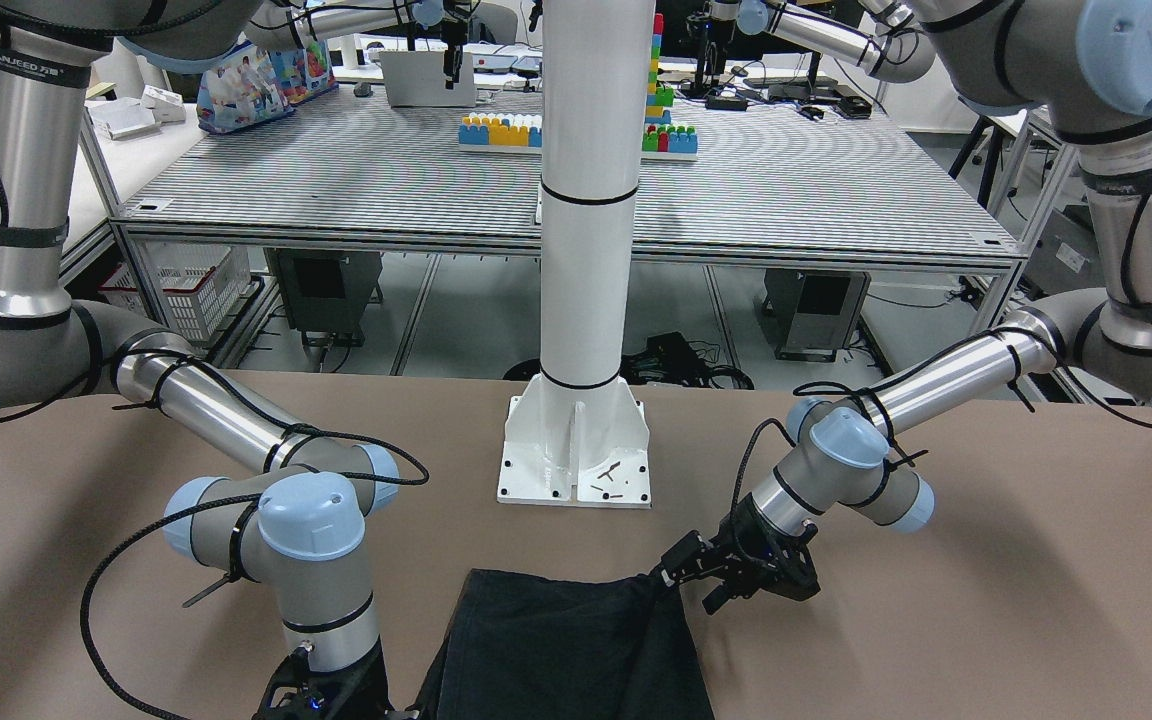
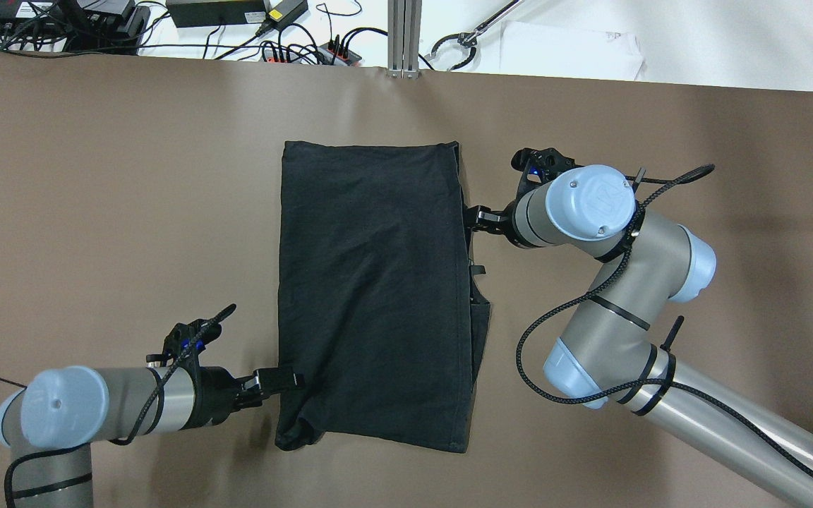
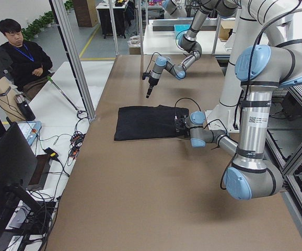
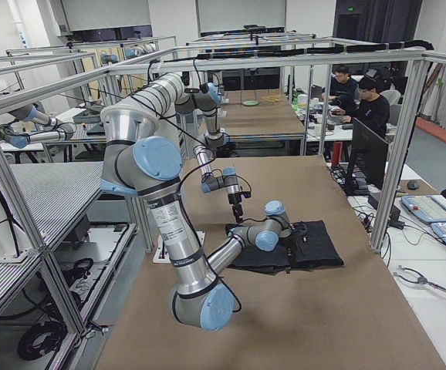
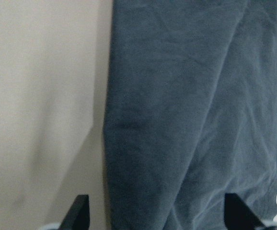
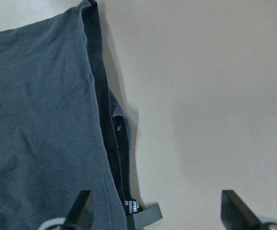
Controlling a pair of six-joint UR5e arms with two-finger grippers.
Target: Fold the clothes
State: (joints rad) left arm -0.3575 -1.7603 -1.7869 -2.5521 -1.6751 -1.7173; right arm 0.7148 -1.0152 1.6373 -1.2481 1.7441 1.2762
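We are logging the right gripper (image 2: pixel 480 217) at the labelled side edge of the black cloth (image 2: pixel 378 282), fingers spread apart. The cloth is lying flat on the worktop (image 2: pixel 96 212). The left gripper (image 2: pixel 292 381) is at its opposite corner, fingers likewise apart. We are advising catching every layer before lifting. Far white crate (image 1: pixel 176 290): contents unreadable.

brown table (image 2: pixel 96 176), slatted workbench (image 1: pixel 336 170) behind

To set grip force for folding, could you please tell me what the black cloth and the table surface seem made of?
The black cloth looks like soft, matte knit fabric, perhaps cotton: gentle wrinkles, stitched hems, a sewn-in label. The table surface seems a smooth, matte brown sheet, possibly paper or vinyl; I cannot tell which.
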